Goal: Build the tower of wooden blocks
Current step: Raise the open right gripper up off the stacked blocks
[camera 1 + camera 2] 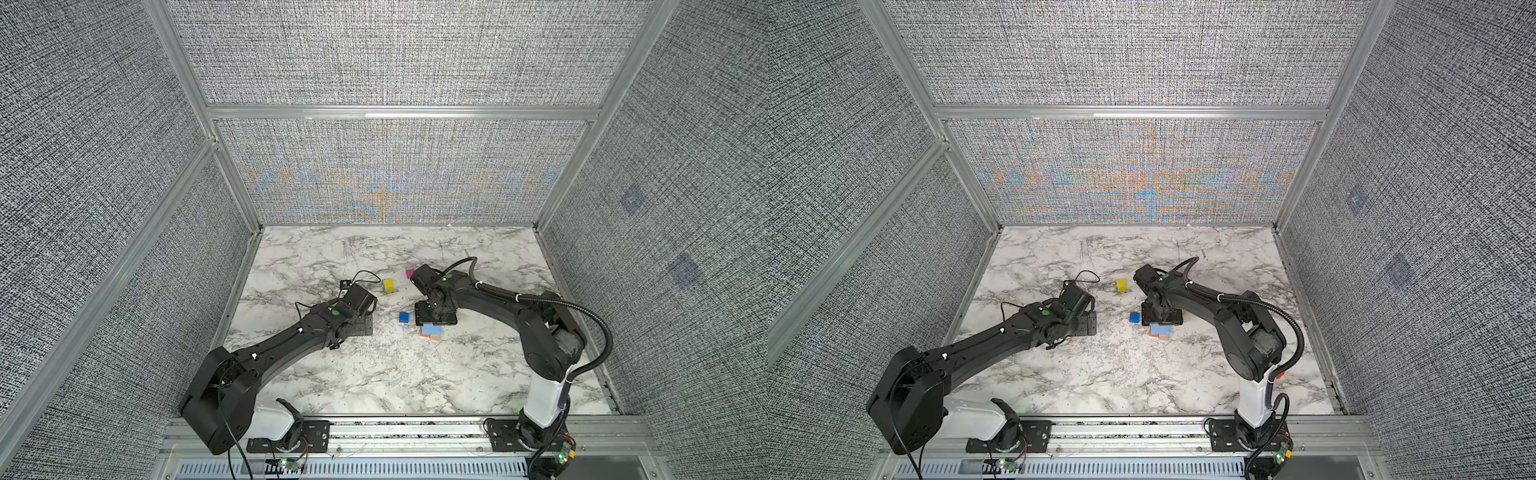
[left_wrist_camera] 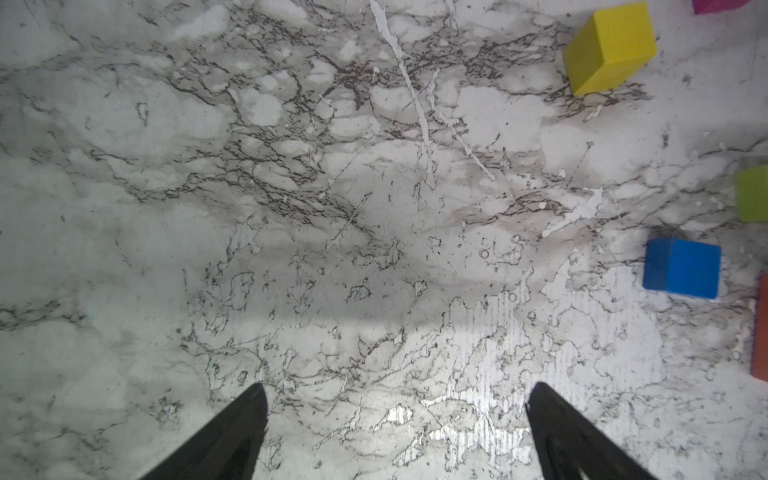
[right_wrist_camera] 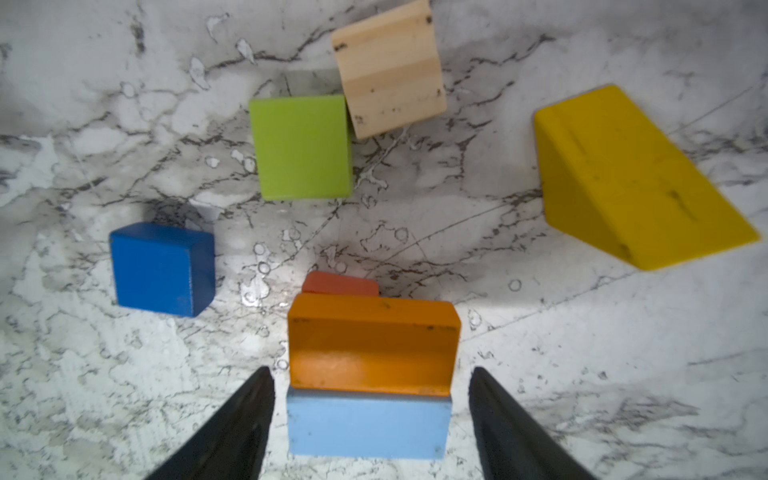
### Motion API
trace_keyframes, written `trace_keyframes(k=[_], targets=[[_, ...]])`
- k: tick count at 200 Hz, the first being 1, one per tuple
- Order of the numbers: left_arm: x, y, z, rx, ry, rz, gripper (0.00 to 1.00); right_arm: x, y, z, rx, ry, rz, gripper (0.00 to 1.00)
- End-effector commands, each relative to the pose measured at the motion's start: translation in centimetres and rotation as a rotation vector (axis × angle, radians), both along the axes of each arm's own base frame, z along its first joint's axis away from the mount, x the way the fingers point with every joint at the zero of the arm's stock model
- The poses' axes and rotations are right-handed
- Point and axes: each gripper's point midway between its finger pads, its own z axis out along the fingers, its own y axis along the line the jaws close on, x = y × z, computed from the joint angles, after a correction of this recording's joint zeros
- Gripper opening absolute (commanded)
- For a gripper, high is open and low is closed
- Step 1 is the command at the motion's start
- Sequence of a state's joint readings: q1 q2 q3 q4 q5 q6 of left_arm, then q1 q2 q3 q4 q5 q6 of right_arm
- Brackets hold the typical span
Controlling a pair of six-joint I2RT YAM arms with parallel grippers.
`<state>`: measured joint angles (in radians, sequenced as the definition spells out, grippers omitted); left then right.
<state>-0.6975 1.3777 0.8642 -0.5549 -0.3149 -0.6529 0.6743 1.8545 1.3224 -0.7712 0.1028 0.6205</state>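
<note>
On the desk (image 3: pixel 623 353) | right hand (image 3: pixel 370 370) apart around the orange brick (image 3: pixel 374 345) | left hand (image 2: pixel 397 384) apart, empty | risk: a crooked squeeze could knock it over

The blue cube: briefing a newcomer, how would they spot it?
On the marble table, find the right gripper. Just left of it in both top views sits the blue cube, alone and far darker than the light blue brick nearby.
</note>
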Motion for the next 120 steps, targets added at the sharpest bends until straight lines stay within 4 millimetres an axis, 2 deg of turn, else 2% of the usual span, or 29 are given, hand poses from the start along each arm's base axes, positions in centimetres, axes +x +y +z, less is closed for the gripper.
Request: trace_keyframes(k=[1,38,75,120], targets=[[0.2,-0.2,0.6,0.005,-0.002,-0.016,0.99,0.1,-0.4,1.4,-0.006,-0.03,0.01,0.79],[0.6,-1.5,1.4,-0.032,0.008,-0.056,0.98,0.4,-0.6,4.0,0.03,-0.088,0.033,0.8],[0.8,-2.7,1.8,-0.053,0.041,-0.083,0.89,0.4,-1.6,6.3,0.095,-0.134,0.042,0.79],[1.9,-3.5,2.0,-0.027,0.066,-0.085,0.88,0.1,-4.7,7.8,0.16,-0.173,0.021,0.68]])
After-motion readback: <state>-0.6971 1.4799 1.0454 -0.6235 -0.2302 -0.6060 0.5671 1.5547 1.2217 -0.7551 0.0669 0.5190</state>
